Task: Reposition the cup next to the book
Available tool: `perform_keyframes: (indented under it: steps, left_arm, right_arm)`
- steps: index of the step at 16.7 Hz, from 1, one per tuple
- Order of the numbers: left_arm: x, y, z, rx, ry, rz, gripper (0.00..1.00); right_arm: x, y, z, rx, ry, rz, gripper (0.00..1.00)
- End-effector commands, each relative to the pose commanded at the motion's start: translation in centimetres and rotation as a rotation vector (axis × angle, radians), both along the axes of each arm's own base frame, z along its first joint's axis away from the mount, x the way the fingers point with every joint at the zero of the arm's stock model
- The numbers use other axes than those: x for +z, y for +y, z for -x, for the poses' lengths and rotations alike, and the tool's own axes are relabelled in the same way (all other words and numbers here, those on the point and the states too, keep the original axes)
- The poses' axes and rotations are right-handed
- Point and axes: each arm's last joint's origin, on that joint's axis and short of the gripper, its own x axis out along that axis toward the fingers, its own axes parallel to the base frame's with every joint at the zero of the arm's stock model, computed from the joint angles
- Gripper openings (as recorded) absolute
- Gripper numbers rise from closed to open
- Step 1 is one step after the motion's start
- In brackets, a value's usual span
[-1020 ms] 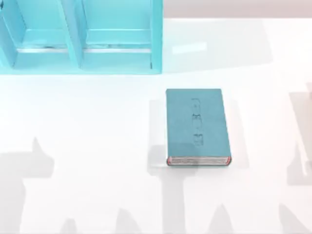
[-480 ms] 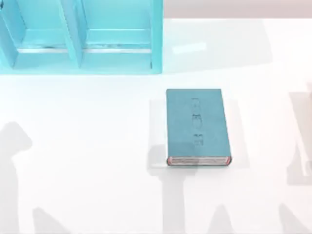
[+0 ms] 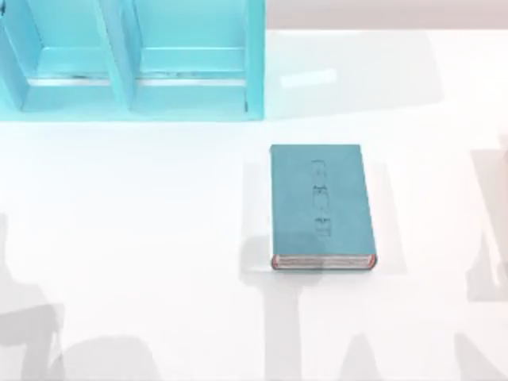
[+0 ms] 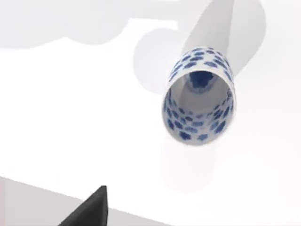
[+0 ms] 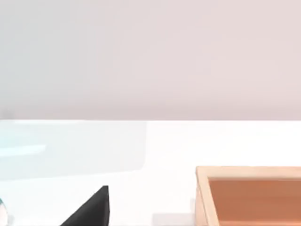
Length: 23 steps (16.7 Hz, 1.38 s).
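The teal-blue book point(image 3: 321, 205) lies flat a little right of the table's middle in the top view, its pale page edges facing the front. In the left wrist view the small white cup point(image 4: 199, 95) with blue dots stands upright on the white table, its mouth open toward the camera. A dark part of my left gripper point(image 4: 89, 209) shows at the picture's edge, well apart from the cup and holding nothing that I can see. A dark part of my right gripper point(image 5: 91, 207) shows over bare table, away from the cup and the book.
A light-blue shelf unit point(image 3: 127, 63) stands at the table's back left. An open wooden box point(image 5: 249, 193) sits on the table in the right wrist view. Arm shadows fall along the table's front edge.
The arm shadow at the table's left has slid toward the front left corner. The book has not moved.
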Motion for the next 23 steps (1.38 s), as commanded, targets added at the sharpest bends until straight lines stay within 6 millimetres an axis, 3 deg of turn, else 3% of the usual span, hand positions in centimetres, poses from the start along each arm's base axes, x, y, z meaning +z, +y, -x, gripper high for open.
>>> perform_keyframes:
  steps: [6, 14, 23]
  left_arm:
    - [-1.4, 2.9, -2.2, -0.206, 0.154, 0.077, 1.00]
    - [-2.1, 3.0, -2.3, -0.219, 0.165, 0.085, 1.00]
    - [-11.0, 3.2, -2.4, -0.217, 0.158, 0.080, 1.00]
  right_arm:
    - [0.0, 0.0, 0.0, 0.000, 0.000, 0.000, 1.00]
    - [0.0, 0.0, 0.0, 0.000, 0.000, 0.000, 1.00]
    - [0.0, 0.0, 0.0, 0.000, 0.000, 0.000, 1.00]
